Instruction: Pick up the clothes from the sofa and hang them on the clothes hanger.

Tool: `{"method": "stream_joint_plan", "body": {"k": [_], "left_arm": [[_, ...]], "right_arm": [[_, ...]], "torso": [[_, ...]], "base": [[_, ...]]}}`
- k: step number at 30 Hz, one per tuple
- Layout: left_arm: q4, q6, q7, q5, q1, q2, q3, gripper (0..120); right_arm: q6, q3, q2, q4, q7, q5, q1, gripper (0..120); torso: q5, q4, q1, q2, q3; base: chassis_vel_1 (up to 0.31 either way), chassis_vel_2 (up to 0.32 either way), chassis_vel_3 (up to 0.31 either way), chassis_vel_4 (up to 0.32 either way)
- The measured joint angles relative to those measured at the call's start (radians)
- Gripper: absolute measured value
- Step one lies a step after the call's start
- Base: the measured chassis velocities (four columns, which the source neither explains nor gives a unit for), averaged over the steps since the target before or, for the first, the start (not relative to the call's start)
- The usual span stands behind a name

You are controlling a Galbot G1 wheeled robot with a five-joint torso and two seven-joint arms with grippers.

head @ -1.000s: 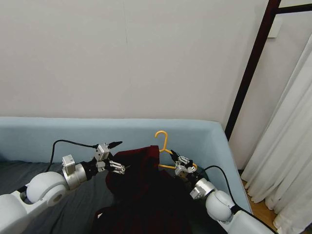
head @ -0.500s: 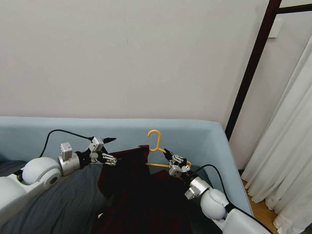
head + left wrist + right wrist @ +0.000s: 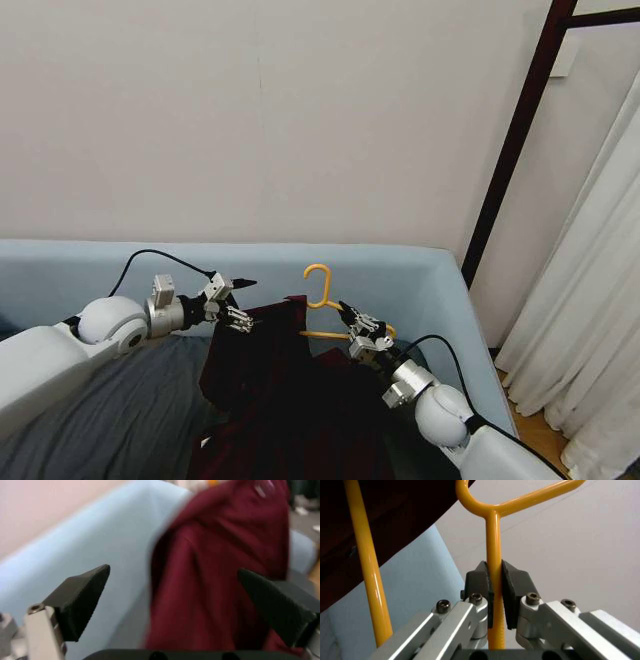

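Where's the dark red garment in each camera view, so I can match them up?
Head view: the dark red garment hangs low in the middle, between left hand and right hand.
Left wrist view: the garment lies ahead of the open left hand.
Right wrist view: the garment is behind the yellow hanger.
Shared landmark: the light blue sofa back.

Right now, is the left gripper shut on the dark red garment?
No, the left gripper has its fingers wide apart before the dark red garment, clamping nothing.
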Motion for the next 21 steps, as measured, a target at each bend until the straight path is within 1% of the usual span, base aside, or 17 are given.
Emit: {"method": "stream_joint_plan", "body": {"k": [1, 3, 4, 6, 9, 10, 14, 15, 16, 19, 20, 21], "left_arm": [[0.033, -0.007, 0.04, 0.02, -0.036, -0.026, 0.042, 94], [0.084, -0.019, 0.12, 0.057, -0.061, -0.064, 0.063, 88], [0.084, -0.019, 0.12, 0.057, -0.061, -0.064, 0.063, 88], [0.125, -0.022, 0.149, 0.077, -0.066, -0.092, 0.066, 80], [0.154, -0.026, 0.151, 0.083, -0.07, -0.118, 0.066, 68], [0.154, -0.026, 0.151, 0.083, -0.07, -0.118, 0.066, 68], [0.164, -0.03, 0.139, 0.083, -0.077, -0.141, 0.069, 50], [0.166, -0.031, 0.138, 0.083, -0.077, -0.144, 0.07, 45], [0.166, -0.031, 0.138, 0.083, -0.077, -0.144, 0.07, 45], [0.171, -0.035, 0.137, 0.079, -0.077, -0.147, 0.07, 32], [0.171, -0.035, 0.137, 0.079, -0.077, -0.147, 0.07, 32], [0.17, -0.036, 0.137, 0.078, -0.077, -0.146, 0.071, 26]], "right_arm": [[0.0, 0.008, -0.003, 0.001, 0.001, -0.001, -0.007, 5], [0.004, 0.019, -0.006, 0.003, 0.005, -0.017, -0.012, 5], [0.004, 0.019, -0.006, 0.003, 0.005, -0.017, -0.012, 5], [0.015, 0.026, -0.008, 0.005, 0.006, -0.037, -0.013, 5], [0.021, 0.031, -0.011, 0.005, 0.008, -0.048, -0.013, 5], [0.021, 0.031, -0.011, 0.005, 0.008, -0.048, -0.013, 5], [0.03, 0.037, -0.012, -0.011, 0.012, -0.052, -0.013, 5], [0.032, 0.037, -0.011, -0.015, 0.013, -0.052, -0.012, 5], [0.032, 0.037, -0.011, -0.015, 0.013, -0.052, -0.012, 5], [0.035, 0.038, -0.006, -0.022, 0.015, -0.056, -0.012, 5], [0.035, 0.038, -0.006, -0.022, 0.015, -0.056, -0.012, 5], [0.036, 0.038, -0.004, -0.024, 0.015, -0.056, -0.012, 5]], "torso": [[-0.0003, -0.0003, 0.0, 0.0, 0.0], [0.0001, -0.0009, 0.0, 0.0, 0.0], [0.0001, -0.0009, 0.0, 0.0, 0.0], [-0.0003, -0.0005, 0.0, 0.0, 0.0], [-0.0002, 0.0, 0.0, 0.0, 0.0], [-0.0002, 0.0, 0.0, 0.0, 0.0], [-0.0001, -0.0005, 0.0, 0.0, 0.0], [-0.0001, -0.0004, 0.0, 0.0, 0.0], [-0.0001, -0.0004, 0.0, 0.0, 0.0], [-0.0001, -0.0003, 0.0, 0.0, 0.0], [-0.0001, -0.0003, 0.0, 0.0, 0.0], [-0.0002, -0.0002, 0.0, 0.0, 0.0]], "base": [[0.0, 0.0, 0.0, 0.0], [0.0, 0.0, 0.0, 0.0], [0.0, 0.0, 0.0, 0.0], [0.0, 0.0, 0.0, 0.0], [0.0, 0.0, 0.0, 0.0], [0.0, 0.0, 0.0, 0.0], [0.0, 0.0, 0.0, 0.0], [0.0, 0.0, 0.0, 0.0], [0.0, 0.0, 0.0, 0.0], [0.0, 0.0, 0.0, 0.0], [0.0, 0.0, 0.0, 0.0], [0.0, 0.0, 0.0, 0.0]]}}
